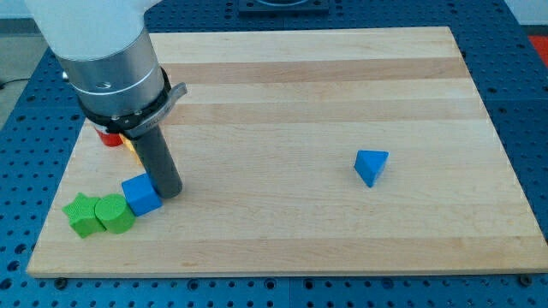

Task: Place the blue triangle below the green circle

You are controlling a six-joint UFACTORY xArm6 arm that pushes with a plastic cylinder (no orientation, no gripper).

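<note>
The blue triangle [371, 166] lies alone on the wooden board [282, 85], right of the middle. The green circle [114, 213] sits near the board's bottom left, touching a green star [81, 214] on its left and a blue cube [141, 193] on its upper right. My tip [169, 193] rests just right of the blue cube, touching or nearly touching it, far to the left of the blue triangle.
A red block [109, 136] and a yellow block [133, 150] sit at the left edge, mostly hidden behind my arm's grey body [111, 68]. A blue perforated table [522, 85] surrounds the board.
</note>
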